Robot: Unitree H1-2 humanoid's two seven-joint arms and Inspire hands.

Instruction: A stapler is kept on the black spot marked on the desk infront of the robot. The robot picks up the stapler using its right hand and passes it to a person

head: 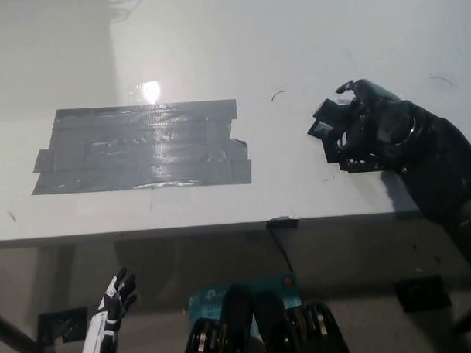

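The black right hand [373, 125] has its fingers curled over the small black stapler [332, 125], which sits on the white desk [216, 53], well right of the grey tape patch [142, 147]. The hold looks shallow, so lifting could let it slip out. The white left hand [112, 305] hangs below the desk edge, fingers apart.

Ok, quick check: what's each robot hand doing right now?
Left robot hand: open, holding nothing, hanging low below the desk edge.
Right robot hand: closed on the black stapler at the desk's right side.
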